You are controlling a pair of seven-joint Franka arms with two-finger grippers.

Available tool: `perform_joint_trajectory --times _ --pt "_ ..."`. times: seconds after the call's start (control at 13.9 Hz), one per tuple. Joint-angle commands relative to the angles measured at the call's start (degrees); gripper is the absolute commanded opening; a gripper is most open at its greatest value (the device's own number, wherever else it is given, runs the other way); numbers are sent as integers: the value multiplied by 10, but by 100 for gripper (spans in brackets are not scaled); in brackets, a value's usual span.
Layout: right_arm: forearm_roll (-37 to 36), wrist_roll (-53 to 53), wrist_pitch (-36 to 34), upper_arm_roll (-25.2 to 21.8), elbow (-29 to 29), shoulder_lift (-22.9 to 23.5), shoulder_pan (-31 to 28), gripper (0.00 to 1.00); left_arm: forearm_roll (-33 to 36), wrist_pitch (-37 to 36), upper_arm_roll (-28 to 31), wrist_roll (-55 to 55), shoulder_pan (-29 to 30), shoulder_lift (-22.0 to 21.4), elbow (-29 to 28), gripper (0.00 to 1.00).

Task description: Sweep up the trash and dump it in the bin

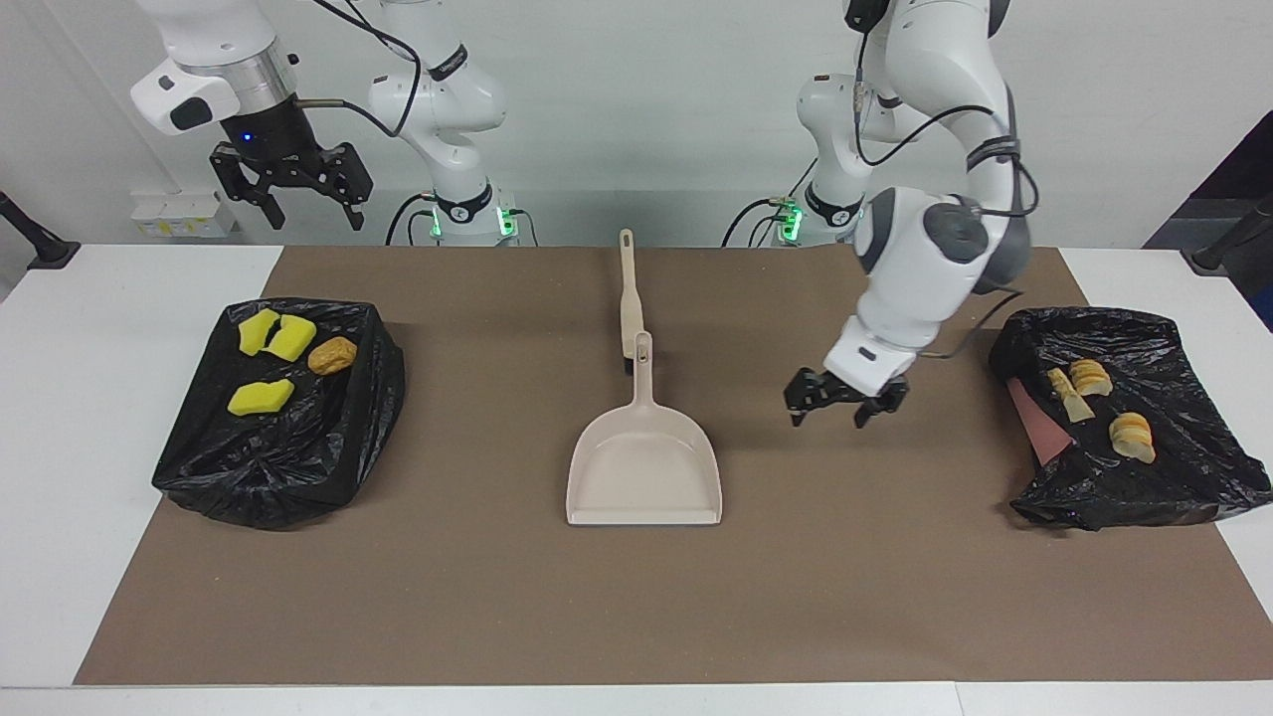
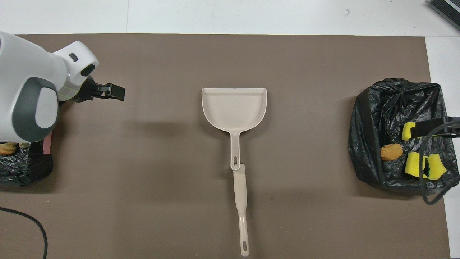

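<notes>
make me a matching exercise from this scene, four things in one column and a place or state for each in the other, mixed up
Things:
1. dustpan
2. yellow sponge chunks
3. left end effector
4. right end effector

Places or states:
A. open, raised at the right arm's end of the table
B. empty, flat on the middle of the brown mat
C. open, over the mat beside the bag with pastry pieces
D. on the black bag at the right arm's end

Pairs: 1-B, 2-D, 3-C, 4-A

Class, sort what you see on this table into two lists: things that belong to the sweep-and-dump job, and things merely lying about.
Belongs to the job:
dustpan
brush
yellow sponges
brown lump
pastry pieces
two bag-lined bins

Just there:
brown mat
</notes>
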Motion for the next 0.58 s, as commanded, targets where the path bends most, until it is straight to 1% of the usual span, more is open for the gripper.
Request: perform_joint_trajectory --times 0.0,0.22,0.36,0.5 --pt "5 -14 12 -2 -19 -15 -3 100 42 -41 -5 17 27 -35 11 100" --pt "5 -13 12 -2 -19 -15 -3 100 43 -122 0 15 55 -55 50 100" --pt "5 -13 12 -2 -20 -15 -3 100 43 -153 22 16 55 -76 54 100" --pt "5 -13 12 -2 -20 -15 -3 100 43 -186 29 15 55 -96 55 100"
